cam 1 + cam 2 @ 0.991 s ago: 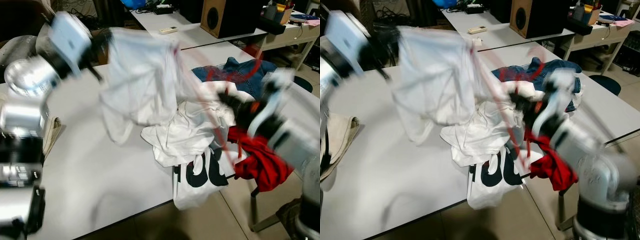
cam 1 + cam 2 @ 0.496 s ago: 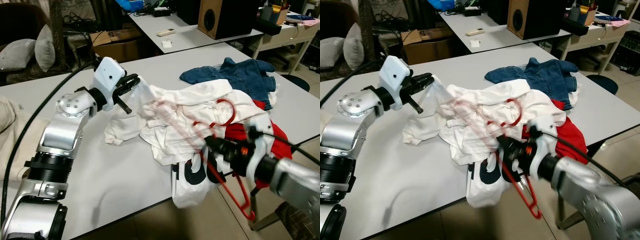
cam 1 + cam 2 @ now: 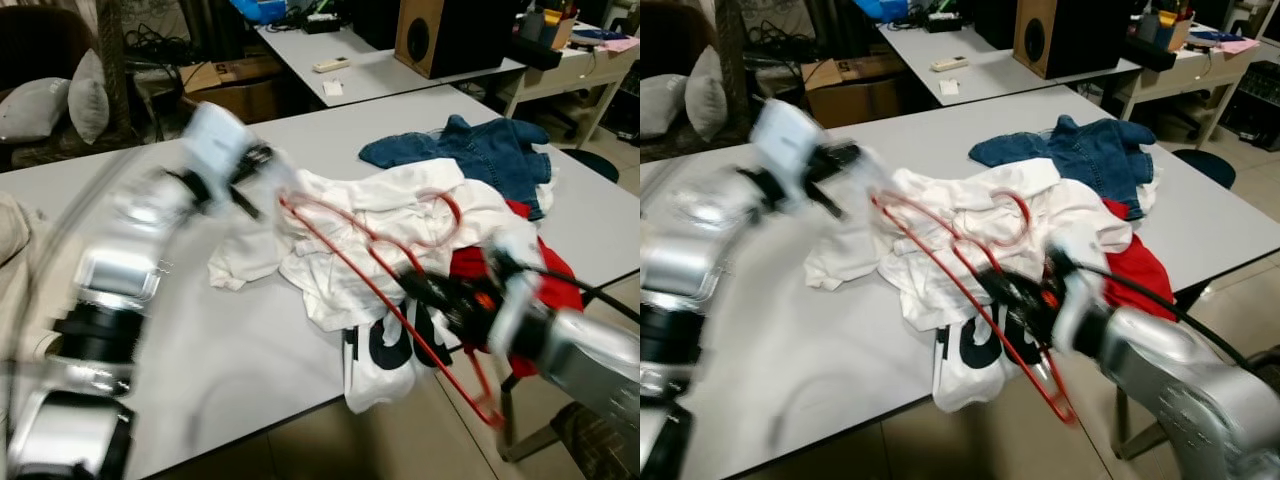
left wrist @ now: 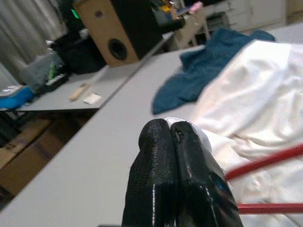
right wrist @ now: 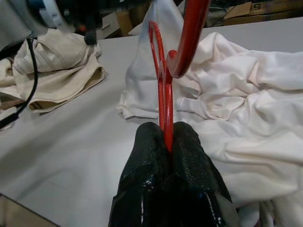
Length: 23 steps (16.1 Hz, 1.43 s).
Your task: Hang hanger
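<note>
While the left gripper point(image 4: 173, 137) pinches the white shirt point(image 3: 340, 215) on the bench point(image 3: 200, 340), the right gripper's point(image 5: 165, 142) jaws clamp the red hanger point(image 3: 400, 300) over the clothes.

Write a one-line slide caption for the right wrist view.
Right gripper shut on red hanger above crumpled white shirt on grey table.

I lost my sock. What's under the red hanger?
Under the red hanger lie crumpled white shirts on the grey table. Anything beneath them is covered.
</note>
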Available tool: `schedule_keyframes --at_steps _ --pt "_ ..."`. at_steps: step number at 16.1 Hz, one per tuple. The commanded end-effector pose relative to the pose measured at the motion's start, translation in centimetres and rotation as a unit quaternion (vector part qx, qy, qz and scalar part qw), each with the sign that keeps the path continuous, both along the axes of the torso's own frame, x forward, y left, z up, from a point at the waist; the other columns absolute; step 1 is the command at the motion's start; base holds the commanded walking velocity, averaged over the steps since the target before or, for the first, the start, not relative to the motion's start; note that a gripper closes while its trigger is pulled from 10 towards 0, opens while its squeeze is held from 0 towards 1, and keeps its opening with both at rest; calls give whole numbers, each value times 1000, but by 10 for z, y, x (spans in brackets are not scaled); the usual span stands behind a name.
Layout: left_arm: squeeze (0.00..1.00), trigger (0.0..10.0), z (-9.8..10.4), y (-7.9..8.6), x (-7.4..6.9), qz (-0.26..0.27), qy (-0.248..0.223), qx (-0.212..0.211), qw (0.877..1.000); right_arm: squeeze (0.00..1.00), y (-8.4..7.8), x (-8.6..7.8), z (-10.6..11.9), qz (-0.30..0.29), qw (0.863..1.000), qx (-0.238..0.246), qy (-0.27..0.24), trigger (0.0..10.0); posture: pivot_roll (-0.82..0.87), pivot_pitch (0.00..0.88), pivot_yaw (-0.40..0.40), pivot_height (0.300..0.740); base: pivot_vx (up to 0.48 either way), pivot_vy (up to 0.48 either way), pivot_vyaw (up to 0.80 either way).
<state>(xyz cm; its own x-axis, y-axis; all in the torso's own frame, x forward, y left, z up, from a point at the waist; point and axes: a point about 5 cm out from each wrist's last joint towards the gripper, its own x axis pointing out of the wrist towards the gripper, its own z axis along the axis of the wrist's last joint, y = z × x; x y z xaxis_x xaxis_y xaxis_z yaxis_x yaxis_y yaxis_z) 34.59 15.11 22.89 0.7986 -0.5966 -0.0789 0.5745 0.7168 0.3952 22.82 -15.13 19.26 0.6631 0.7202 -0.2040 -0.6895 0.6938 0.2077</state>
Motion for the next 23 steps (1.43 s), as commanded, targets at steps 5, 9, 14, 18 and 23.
schedule_keyframes --at_steps 5,9,14,18,23 --pt "0 0 -18 12 -7 57 41 -27 997 0 10 20 -7 1 1000 -3 -5 10000 -55 0 45 740 0 0 0" --pt "0 0 -22 25 -10 102 39 -35 993 0 10 12 -11 18 1000 -24 -2 10000 -48 0 36 740 0 0 0" --pt "0 0 -37 24 -20 96 69 -93 989 0 2 5 -16 12 997 -71 -11 10000 -53 0 44 740 0 0 0" --pt "0 0 -53 20 -29 71 67 -99 990 0 6 10 -22 9 994 -104 -41 10000 -56 5 47 740 0 0 0" --pt "0 0 -57 19 -33 66 71 -96 991 0 13 15 -34 25 993 -109 -43 10000 -49 4 42 740 0 0 0"
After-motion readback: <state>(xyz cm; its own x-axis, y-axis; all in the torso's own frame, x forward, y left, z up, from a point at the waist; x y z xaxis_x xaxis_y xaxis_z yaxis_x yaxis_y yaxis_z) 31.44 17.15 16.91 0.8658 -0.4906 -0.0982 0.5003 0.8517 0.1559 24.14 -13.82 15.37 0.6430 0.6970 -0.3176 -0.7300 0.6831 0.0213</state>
